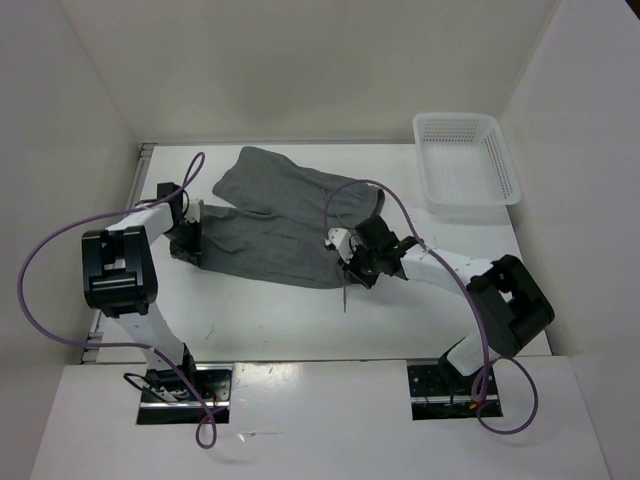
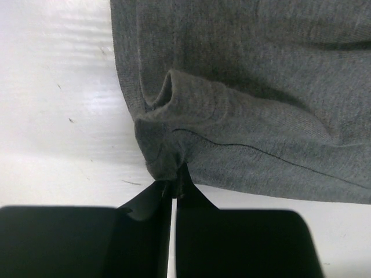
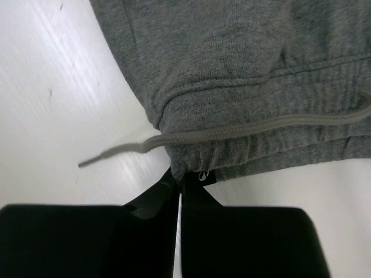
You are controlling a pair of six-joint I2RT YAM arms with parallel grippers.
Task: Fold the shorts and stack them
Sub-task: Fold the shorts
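Observation:
The grey shorts (image 1: 275,225) lie spread across the middle of the white table (image 1: 280,320). My left gripper (image 1: 190,243) is at their left end. In the left wrist view it (image 2: 173,179) is shut on a bunched corner of the shorts (image 2: 243,87) at the hem. My right gripper (image 1: 347,264) is at the near right end of the cloth. In the right wrist view it (image 3: 186,178) is shut on the corner of the ribbed waistband (image 3: 272,87), just under the drawstring (image 3: 232,132). A loose drawstring end (image 1: 345,296) hangs onto the table.
A white perforated basket (image 1: 512,170) stands at the back right corner. White walls close in the table at the back and on both sides. Purple cables loop off both arms.

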